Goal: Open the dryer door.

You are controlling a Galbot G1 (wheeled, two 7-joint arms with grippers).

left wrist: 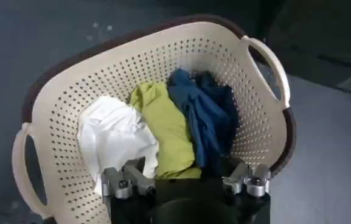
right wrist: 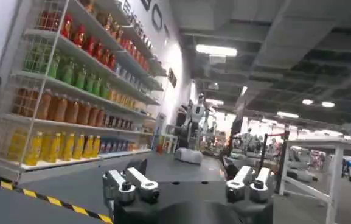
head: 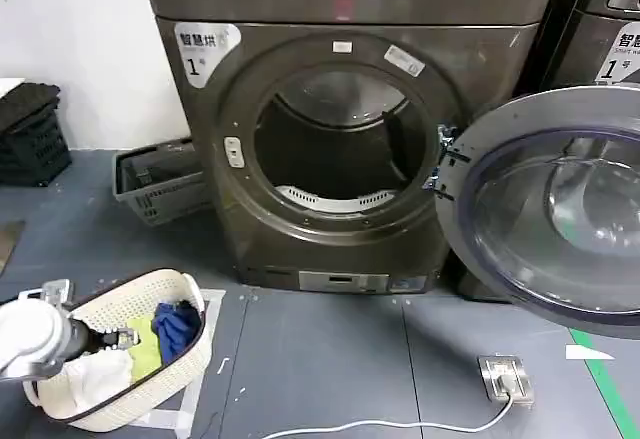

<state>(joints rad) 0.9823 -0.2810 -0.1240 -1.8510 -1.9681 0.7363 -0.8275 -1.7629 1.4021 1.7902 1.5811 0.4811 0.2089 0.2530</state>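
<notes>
The bronze-grey dryer (head: 340, 14) stands straight ahead with its round drum opening (head: 335, 139) uncovered and nothing visible inside. The dryer door (head: 560, 209), chrome ring around dark bulging glass, hangs swung wide open on the right, hinged at the opening's right side. My left gripper (head: 118, 337) is far from it at the lower left, open over a cream laundry basket (left wrist: 59, 97); in the left wrist view the left gripper (left wrist: 186, 181) hovers just above the clothes with nothing between its fingers. My right gripper (right wrist: 188, 184) is open, holding nothing and pointing out at a room with drink shelves.
The basket holds a white (left wrist: 111, 137), a yellow-green (left wrist: 166, 125) and a blue (left wrist: 202, 112) garment. A grey crate (head: 160, 184) leans by the dryer's left side, black crates (head: 30, 134) beyond. A floor socket (head: 505, 377) with white cable lies front right. A darker machine (head: 600, 29) stands behind the open door.
</notes>
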